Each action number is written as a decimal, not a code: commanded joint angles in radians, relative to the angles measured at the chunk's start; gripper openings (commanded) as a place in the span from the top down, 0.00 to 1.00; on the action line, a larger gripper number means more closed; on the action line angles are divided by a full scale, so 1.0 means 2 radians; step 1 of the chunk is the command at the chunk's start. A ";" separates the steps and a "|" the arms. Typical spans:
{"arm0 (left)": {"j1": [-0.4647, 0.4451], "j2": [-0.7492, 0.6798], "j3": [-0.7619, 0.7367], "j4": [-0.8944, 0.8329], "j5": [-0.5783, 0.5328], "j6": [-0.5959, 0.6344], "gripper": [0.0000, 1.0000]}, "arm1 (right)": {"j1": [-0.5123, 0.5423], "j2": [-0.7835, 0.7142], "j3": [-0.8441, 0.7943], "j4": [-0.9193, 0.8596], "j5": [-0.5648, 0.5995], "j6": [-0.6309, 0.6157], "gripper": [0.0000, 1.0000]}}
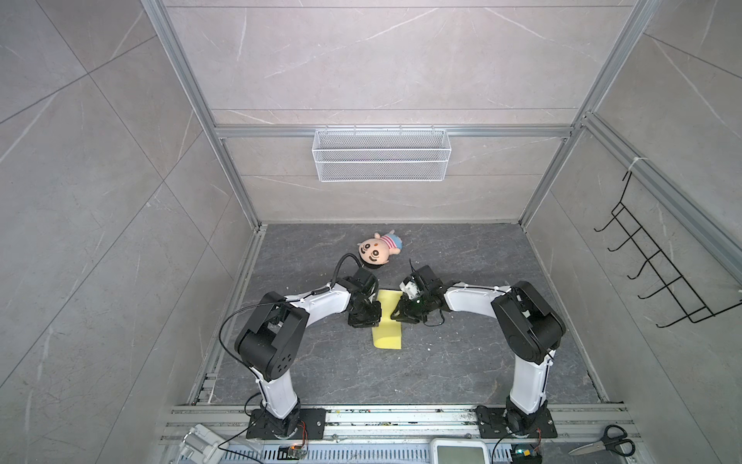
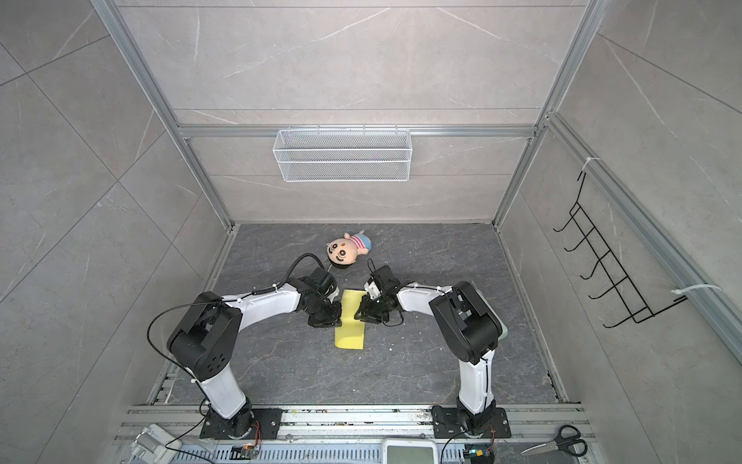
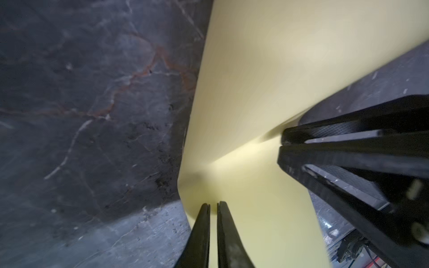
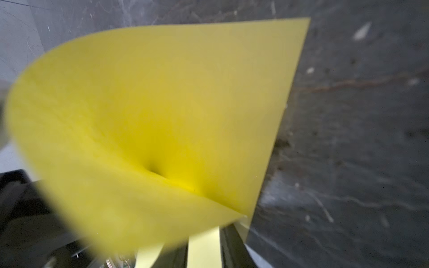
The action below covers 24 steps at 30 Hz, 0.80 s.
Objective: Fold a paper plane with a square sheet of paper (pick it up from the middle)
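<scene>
The thin pale-yellow square sheet of paper [image 1: 388, 331] bows over the dark stone tabletop [image 1: 461, 361]. The left gripper [image 3: 213, 205] and right gripper [image 3: 281, 145] are each at an opposite mid-edge, the left jaws shut and the right part open, likely to form the centre crease.

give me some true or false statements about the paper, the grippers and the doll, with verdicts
1. The square sheet of paper lies flat and unfolded. False: it is bent over in a curve between the grippers.
2. The left gripper and the right gripper pinch the paper from opposite sides. False: the right gripper is part open and does not pinch it.
3. The plush doll rests on the paper. False: it lies apart from it, farther back.
4. The scissors lie at the front right, away from the paper. True.
</scene>
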State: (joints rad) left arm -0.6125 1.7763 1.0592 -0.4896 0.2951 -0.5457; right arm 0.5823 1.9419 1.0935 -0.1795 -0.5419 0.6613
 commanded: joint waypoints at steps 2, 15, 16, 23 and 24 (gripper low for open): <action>-0.001 0.008 -0.013 -0.001 0.006 -0.006 0.87 | 0.004 0.055 -0.026 -0.061 0.102 0.001 0.72; -0.001 -0.015 -0.026 -0.091 -0.081 0.038 0.89 | 0.004 0.056 -0.022 -0.068 0.111 0.000 0.72; -0.002 -0.025 -0.019 -0.095 -0.081 0.040 0.89 | 0.004 0.055 -0.022 -0.068 0.111 0.000 0.72; -0.003 -0.074 -0.018 0.010 0.001 -0.015 0.89 | 0.004 0.055 -0.023 -0.067 0.111 0.002 0.72; -0.003 -0.070 -0.022 0.019 0.009 -0.020 0.89 | 0.004 0.055 -0.023 -0.067 0.111 0.003 0.72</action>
State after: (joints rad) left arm -0.6174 1.6611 1.0252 -0.5247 0.2451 -0.5373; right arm 0.5854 1.9430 1.1000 -0.1905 -0.5301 0.6617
